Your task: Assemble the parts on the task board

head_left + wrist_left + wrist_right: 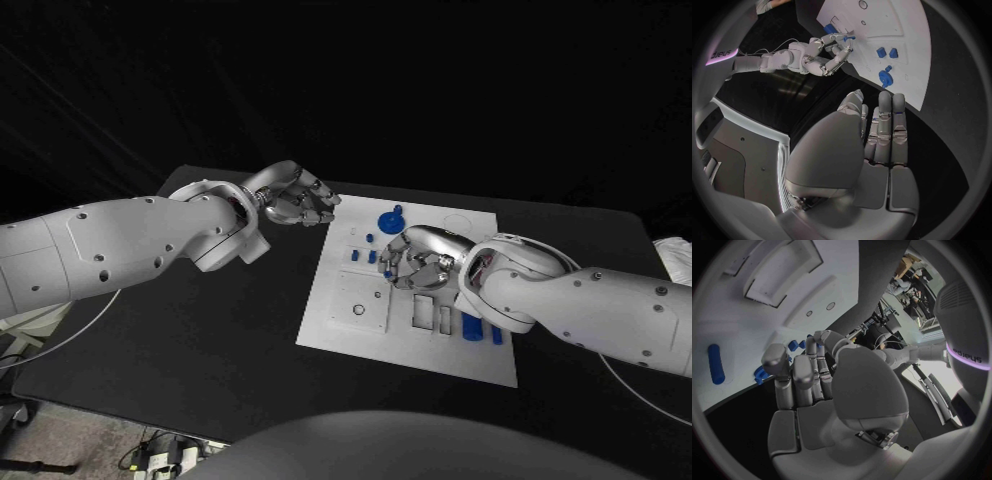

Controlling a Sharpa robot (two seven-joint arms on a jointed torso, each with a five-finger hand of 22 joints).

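The white task board [433, 340] lies in the middle of the table. A round blue part [392, 218] and small blue parts [371, 238] sit near its far edge, and two longer blue parts [476, 328] lie near its right side. My right hand [418, 262] hovers well above the board's middle, fingertips [845, 37] toward the small blue parts [792, 345]; I cannot tell whether it grips one. My left hand [296, 195] hangs over the bare table just off the board's far left corner, its fingers [886, 130] side by side and holding nothing.
Rectangular recesses [421, 312] are sunk into the board near my right forearm. Black tabletop [188, 330] surrounds the board. The table's front edge [173, 420] runs near cables on the floor at the lower left.
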